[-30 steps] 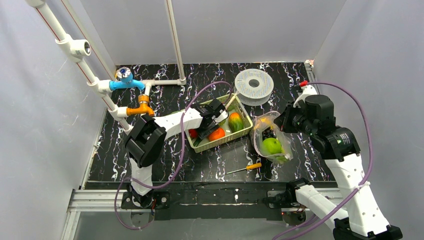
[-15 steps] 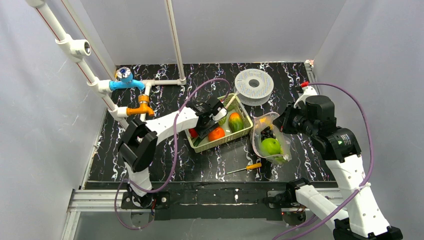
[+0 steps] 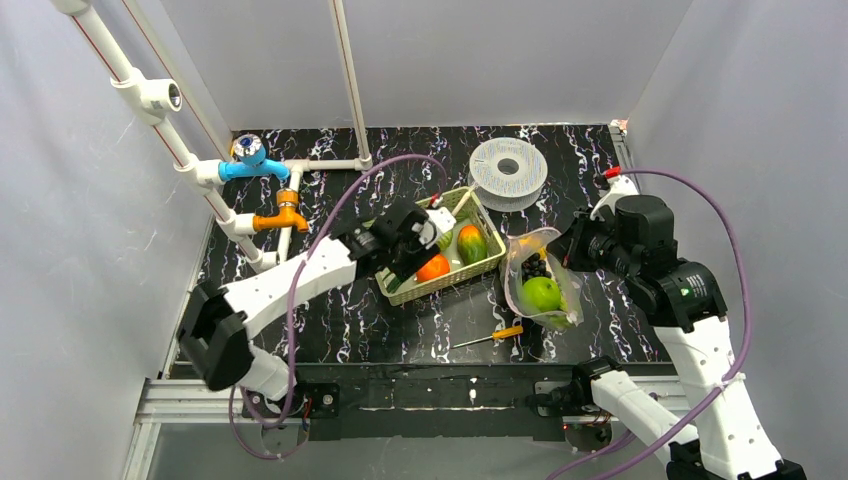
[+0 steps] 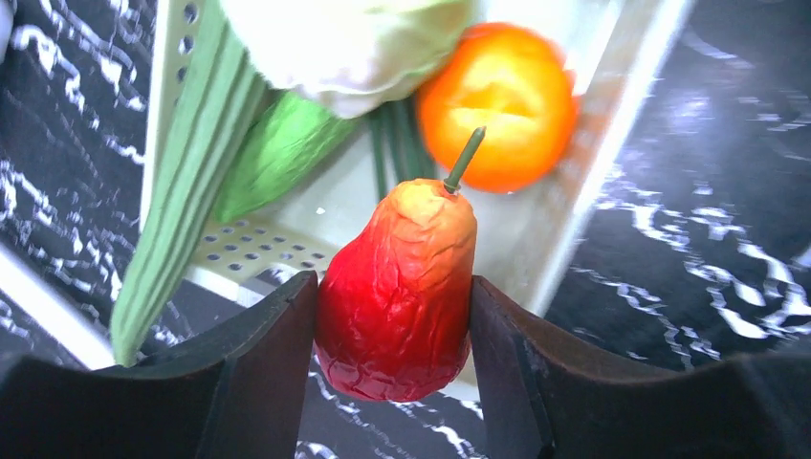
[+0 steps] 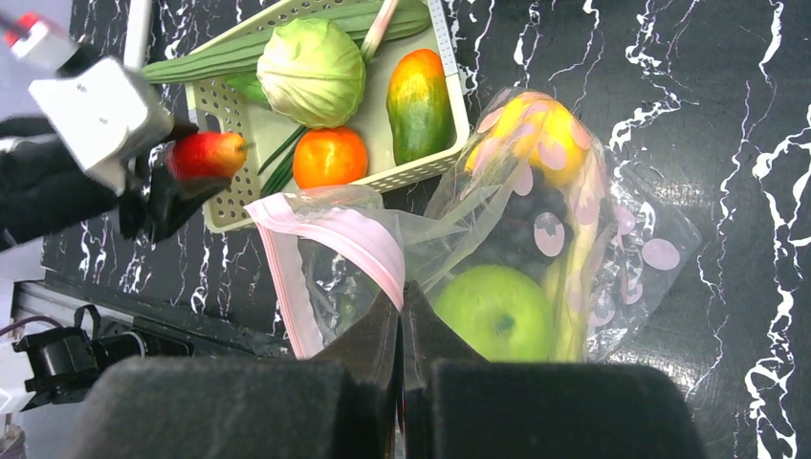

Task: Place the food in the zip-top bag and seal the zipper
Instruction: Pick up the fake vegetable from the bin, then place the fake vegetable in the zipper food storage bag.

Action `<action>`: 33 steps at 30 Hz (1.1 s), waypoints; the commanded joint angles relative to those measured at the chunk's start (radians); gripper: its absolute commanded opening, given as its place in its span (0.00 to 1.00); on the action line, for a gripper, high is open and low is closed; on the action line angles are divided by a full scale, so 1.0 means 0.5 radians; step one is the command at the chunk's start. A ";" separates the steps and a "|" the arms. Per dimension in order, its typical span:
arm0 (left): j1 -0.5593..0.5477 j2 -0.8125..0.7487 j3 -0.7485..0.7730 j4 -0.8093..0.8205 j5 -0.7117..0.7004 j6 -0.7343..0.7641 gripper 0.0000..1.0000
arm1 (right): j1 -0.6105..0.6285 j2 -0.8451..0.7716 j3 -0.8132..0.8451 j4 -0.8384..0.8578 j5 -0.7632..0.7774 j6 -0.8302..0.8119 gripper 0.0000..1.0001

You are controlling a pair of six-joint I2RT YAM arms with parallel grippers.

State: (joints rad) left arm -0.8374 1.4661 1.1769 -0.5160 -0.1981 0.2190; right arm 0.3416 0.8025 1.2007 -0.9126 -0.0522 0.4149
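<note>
Lifted red pepper (image 4: 397, 292) off basket (image 5: 421, 172), my left fingers (image 4: 253, 373) clamping it; my right fingers (image 5: 368, 339) pinch bag (image 5: 660, 249).

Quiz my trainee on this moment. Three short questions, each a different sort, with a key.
1. True or false: the left gripper is shut on the red pepper.
2. Short answer: what does the right gripper pinch?
3. Which food lies inside the zip-top bag? A. cabbage B. green apple C. leek

Key: 1 true; 2 the zip-top bag, at its mouth edge; 3 B.
</note>
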 commanded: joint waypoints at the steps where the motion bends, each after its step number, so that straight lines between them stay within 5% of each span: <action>1: -0.197 -0.378 -0.159 0.232 0.290 -0.194 0.02 | -0.003 -0.054 0.059 0.073 -0.056 -0.004 0.01; 7: -0.236 -0.895 -0.601 0.892 0.766 -1.179 0.03 | -0.005 -0.032 0.043 0.059 -0.066 -0.044 0.01; 10: -0.336 -0.910 -0.649 1.316 0.856 -1.497 0.00 | -0.005 -0.004 0.029 0.065 -0.090 -0.069 0.01; 14: -0.601 -0.634 -0.283 1.168 0.831 -1.425 0.00 | -0.005 0.020 0.020 0.051 -0.111 -0.080 0.01; 18: -0.770 -0.473 -0.234 1.480 0.647 -1.328 0.01 | -0.005 0.028 0.062 0.041 -0.144 -0.091 0.01; 24: -0.843 -0.258 -0.190 1.651 0.206 -1.227 0.07 | -0.005 0.021 0.118 0.038 -0.174 -0.085 0.01; 33: -0.843 -0.064 -0.145 1.866 0.037 -1.100 0.11 | -0.005 -0.024 0.114 0.081 -0.274 0.000 0.01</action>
State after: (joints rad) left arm -1.2560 1.4348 1.0568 0.3056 -0.1069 -0.3742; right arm 0.3416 0.8096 1.2101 -0.9203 -0.1392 0.3943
